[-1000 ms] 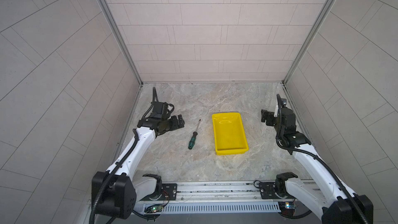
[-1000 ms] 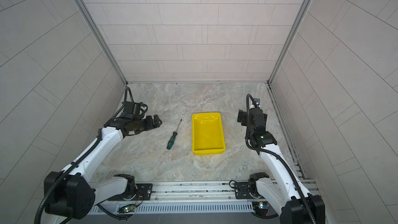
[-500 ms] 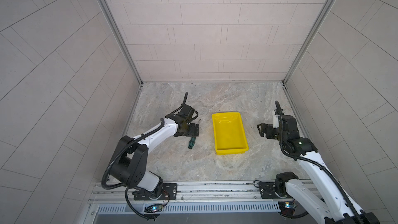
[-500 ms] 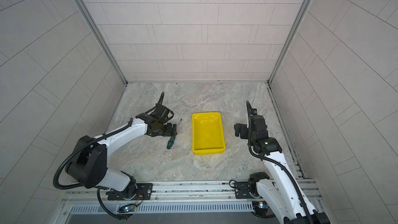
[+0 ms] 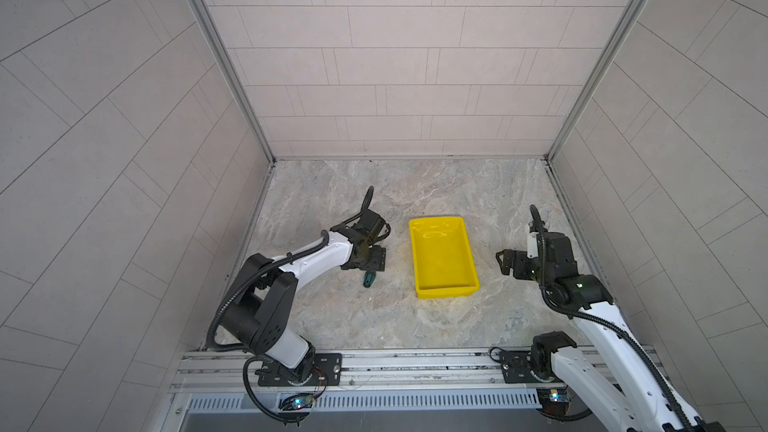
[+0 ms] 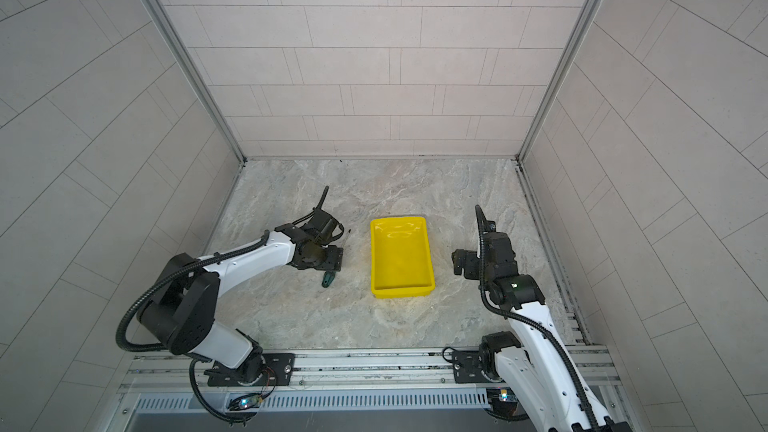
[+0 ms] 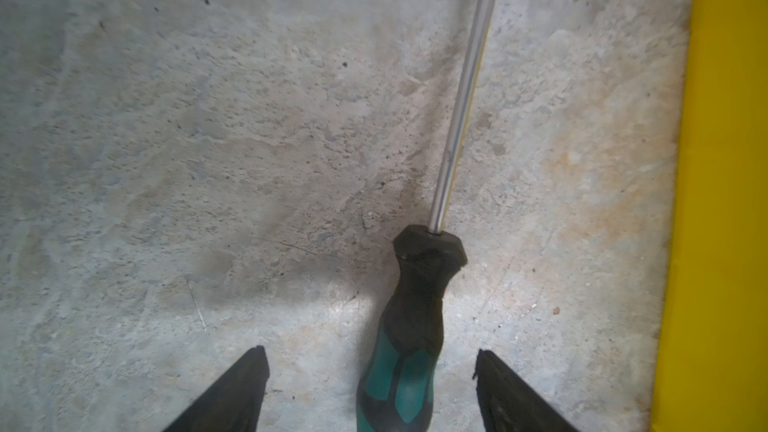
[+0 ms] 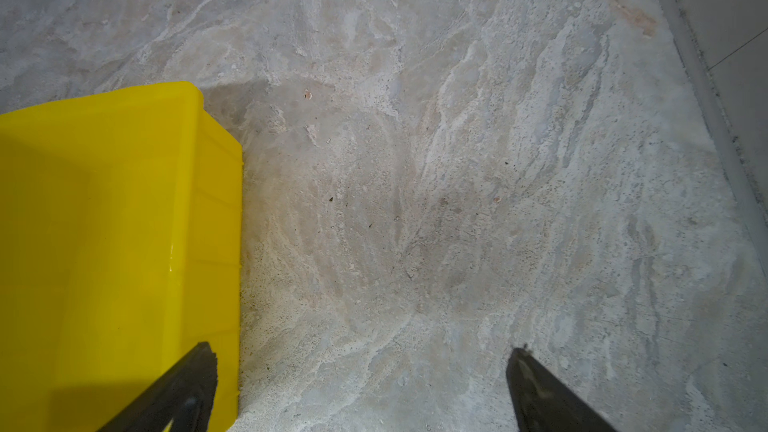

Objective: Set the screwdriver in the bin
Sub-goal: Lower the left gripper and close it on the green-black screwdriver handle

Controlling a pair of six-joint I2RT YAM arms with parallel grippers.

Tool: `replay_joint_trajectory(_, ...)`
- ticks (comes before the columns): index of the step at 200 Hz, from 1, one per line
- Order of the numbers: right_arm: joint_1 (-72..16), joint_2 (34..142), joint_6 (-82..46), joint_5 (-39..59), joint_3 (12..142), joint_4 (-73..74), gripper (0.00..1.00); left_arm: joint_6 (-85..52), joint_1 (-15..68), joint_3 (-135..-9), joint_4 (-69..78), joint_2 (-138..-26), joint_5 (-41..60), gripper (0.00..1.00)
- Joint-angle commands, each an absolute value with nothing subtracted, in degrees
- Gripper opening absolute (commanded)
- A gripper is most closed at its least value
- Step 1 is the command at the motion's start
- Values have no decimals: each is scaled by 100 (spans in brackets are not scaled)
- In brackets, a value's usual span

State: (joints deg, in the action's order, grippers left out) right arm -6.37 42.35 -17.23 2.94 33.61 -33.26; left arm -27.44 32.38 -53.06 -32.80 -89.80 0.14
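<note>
The screwdriver (image 7: pixel 411 347) lies flat on the stone floor, left of the bin; its green and black handle end (image 5: pixel 369 281) shows in both top views. My left gripper (image 7: pixel 370 357) is down over the handle, open, one finger on each side with floor showing in both gaps. In a top view the left gripper (image 6: pixel 330 265) hides most of the tool. The yellow bin (image 5: pixel 442 257) stands in the middle with nothing in it. My right gripper (image 5: pixel 505 261) hovers open just right of the bin (image 8: pixel 104 222), holding nothing.
Tiled walls enclose the floor on three sides, with metal corner posts (image 5: pixel 224 60) at the back. The arms' base rail (image 5: pixel 415 363) runs along the front edge. Bare stone floor (image 5: pixel 415 193) lies behind the bin.
My left gripper swung right from the left side and came down over the screwdriver handle. The right gripper drifted toward the front beside the bin. Screwdriver and bin have not moved.
</note>
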Motion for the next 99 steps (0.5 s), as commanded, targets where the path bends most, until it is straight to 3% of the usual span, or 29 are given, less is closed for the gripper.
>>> replay_joint_trajectory(1, -655, 4238, -1792, 254, 3365, -3353, 99, -2836, 3330, -5463, -3390, -9157, -269, 83)
replay_joint_trajectory(99, -651, 3966, -1839, 451, 3362, -3382, 100, -3012, 3426, -5408, -3274, -9318, -275, 61)
